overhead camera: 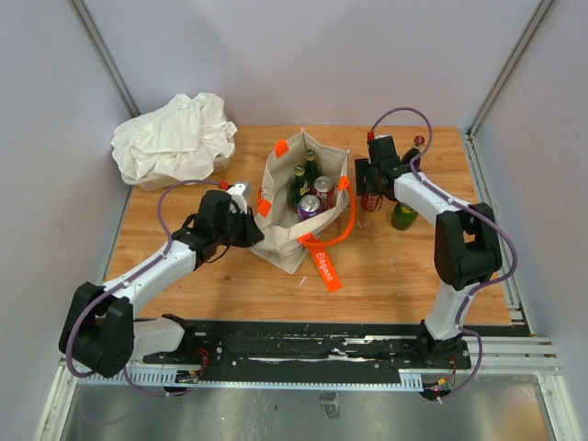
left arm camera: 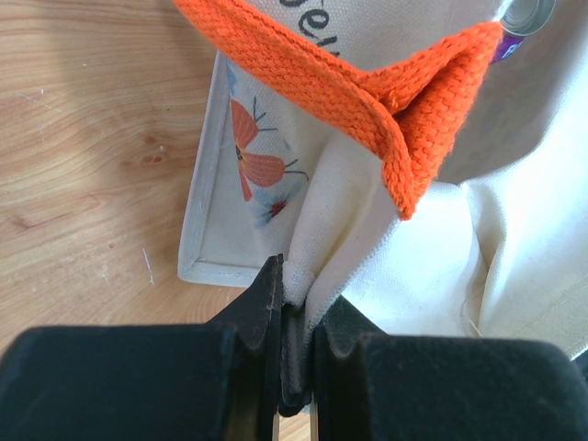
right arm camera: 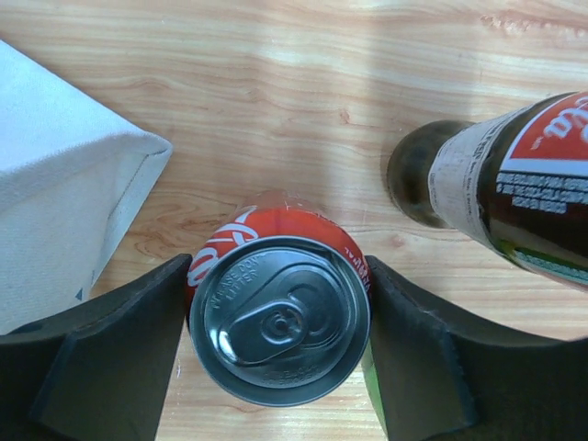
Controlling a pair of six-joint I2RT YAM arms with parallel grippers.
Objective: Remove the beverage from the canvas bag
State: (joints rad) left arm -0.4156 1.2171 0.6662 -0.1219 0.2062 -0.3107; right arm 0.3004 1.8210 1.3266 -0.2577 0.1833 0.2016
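Note:
The cream canvas bag [overhead camera: 287,241] with orange handles stands open mid-table, holding two green bottles [overhead camera: 300,182], a red can [overhead camera: 323,191] and a purple can [overhead camera: 310,207]. My left gripper [overhead camera: 255,230] is shut on a fold of the bag's rim [left arm camera: 317,276], below an orange handle [left arm camera: 404,101]. My right gripper [overhead camera: 370,186] is to the right of the bag, its fingers [right arm camera: 138,349] open on both sides of an upright red cola can [right arm camera: 280,317] that stands on the wood.
A dark cola bottle [overhead camera: 418,147] and a green bottle [overhead camera: 404,216] stand on the table by the right gripper; the cola bottle also shows in the right wrist view [right arm camera: 524,175]. A white cloth heap [overhead camera: 175,138] lies at the back left. The orange strap tag [overhead camera: 326,266] trails forward.

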